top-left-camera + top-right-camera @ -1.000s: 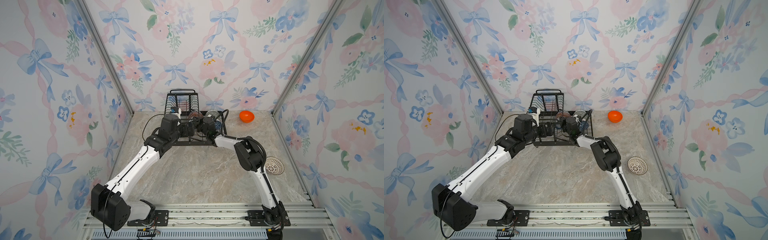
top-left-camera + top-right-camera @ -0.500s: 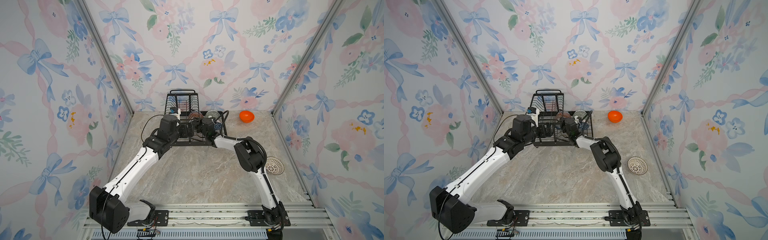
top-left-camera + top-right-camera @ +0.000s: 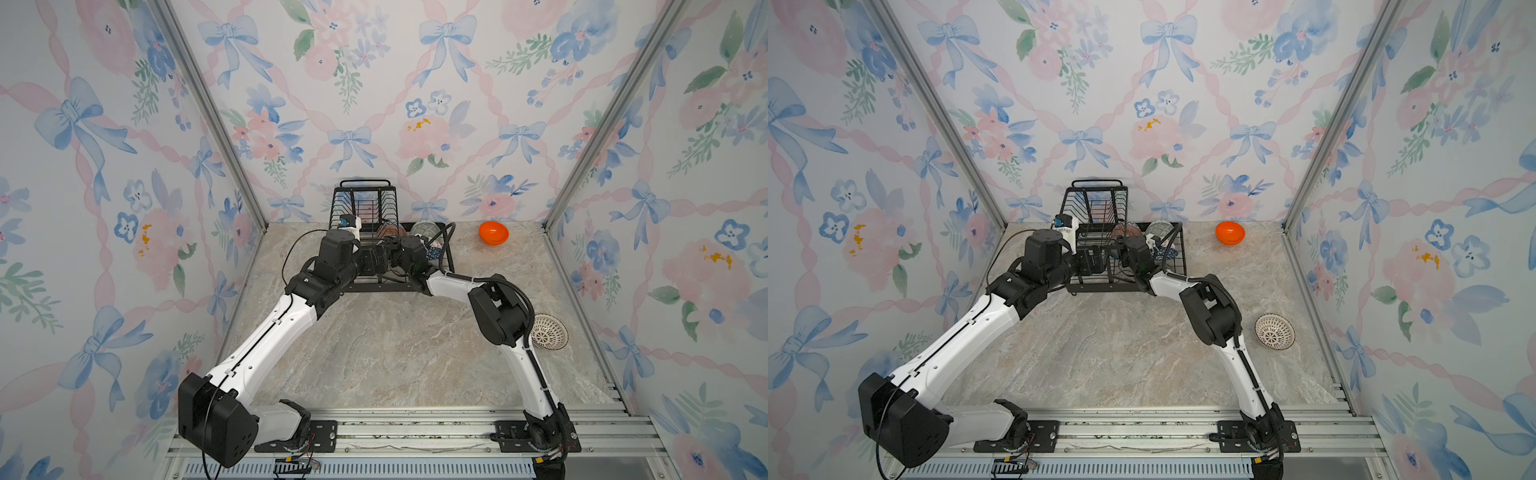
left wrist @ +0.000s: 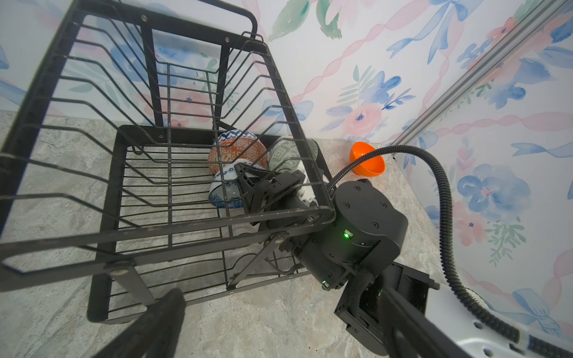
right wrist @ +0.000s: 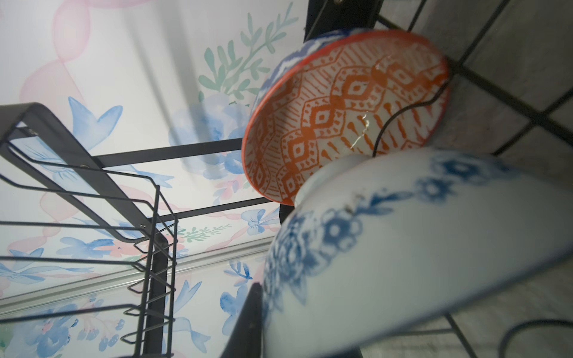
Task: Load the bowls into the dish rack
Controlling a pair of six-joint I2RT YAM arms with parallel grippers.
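Support is likely sought: the white floral bowl (image 4: 224, 189) is leaned against the orange-patterned bowl (image 4: 235, 152) in the dish rack (image 4: 104, 223), mid-frame. Grip by the right gripper (image 4: 245, 183) cannot be told; the left gripper (image 3: 376, 262) is spread wide.

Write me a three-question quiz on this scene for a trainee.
1. True or false: the plain orange bowl is inside the dish rack.
2. The right hand is at: A) the blue-flowered bowl on the rack's base; B) the rack's top handle; C) the aluminium rail.
3. How many bowls sit on the table outside the rack?
Key: 1 false, it sits on the table. 2 A. 3 two: the plain orange bowl and the lattice bowl.
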